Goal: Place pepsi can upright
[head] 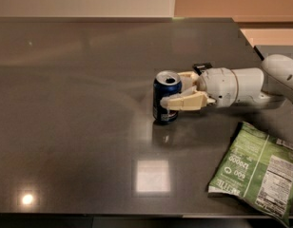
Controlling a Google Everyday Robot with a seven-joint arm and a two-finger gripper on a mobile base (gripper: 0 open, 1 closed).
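The pepsi can (161, 88) stands on the desk (80, 108) with its long axis vertical, directly between the jaws of the gripper (174, 90), which reaches in from the can's right. The jaws are open around it, though the far one is half hidden.

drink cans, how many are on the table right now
1. The small dark-blue aluminium pepsi can stands upright near the middle of the dark glossy table, between the open jaws of the cream two-finger gripper reaching in from the right. None seems hidden.
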